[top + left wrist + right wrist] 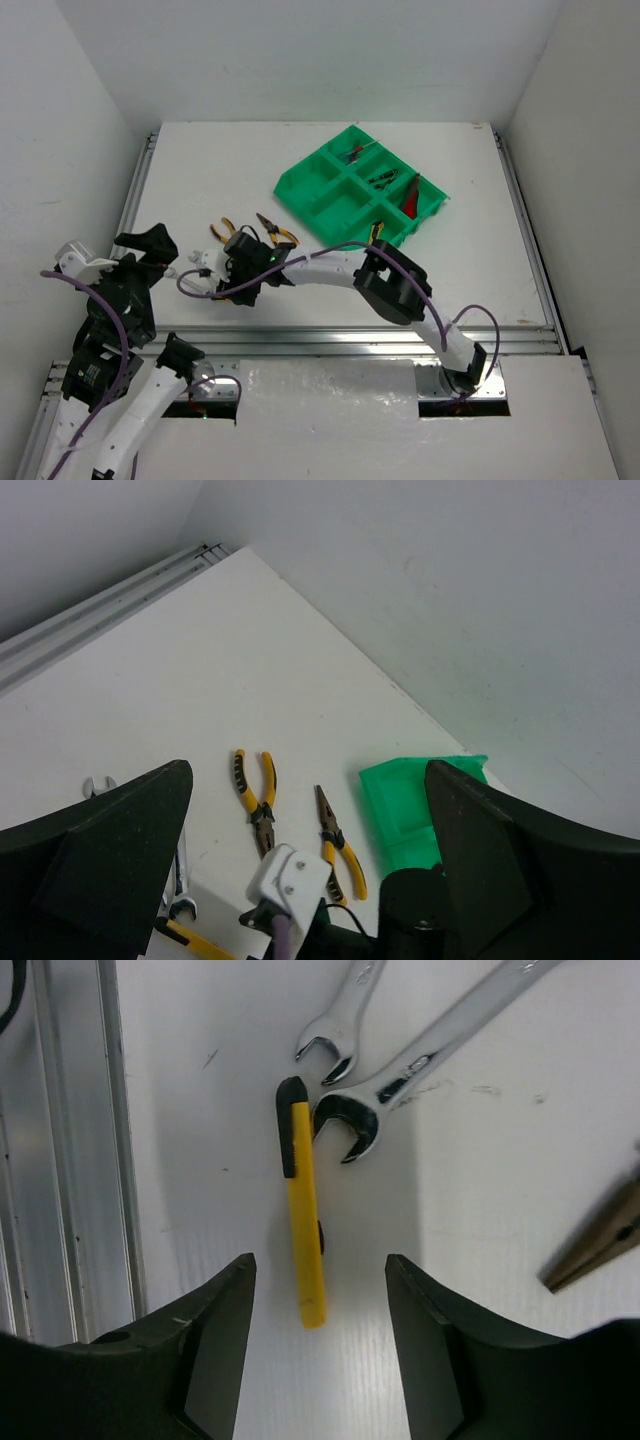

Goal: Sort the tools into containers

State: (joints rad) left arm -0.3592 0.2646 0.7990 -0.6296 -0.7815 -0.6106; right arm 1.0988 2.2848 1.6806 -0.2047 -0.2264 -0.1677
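**Right gripper open around the yellow knife, not touching it**

My right gripper (320, 1275) stands open just above the table. It has one finger on each side of the yellow utility knife (304, 1230), and neither finger touches it. The knife lies flat on the white table (480, 1260) with its black end pointing away from the wrist camera. Close to this black end is the open head of the large wrench (420, 1060); I cannot tell if the two touch. The small wrench (338, 1018) lies just beside the large one. There is a stamped mark on the large wrench, but it is too blurred for me to read. At the right edge of this view a dark pliers nose (595, 1245) comes in. On the left runs the metal rail (70, 1160).

My left gripper (307, 770) is opened wide, with nothing between its fingers, over the near left part of the table. Beyond it lie the yellow-handled pliers (258, 800) and the long-nose pliers (335, 845), side by side.

The green tray (360, 190) sits turned at an angle on the far right half, well apart from the knife. In it I see the red-handled pliers (410, 198) and, in another compartment, some thin tools (383, 180).
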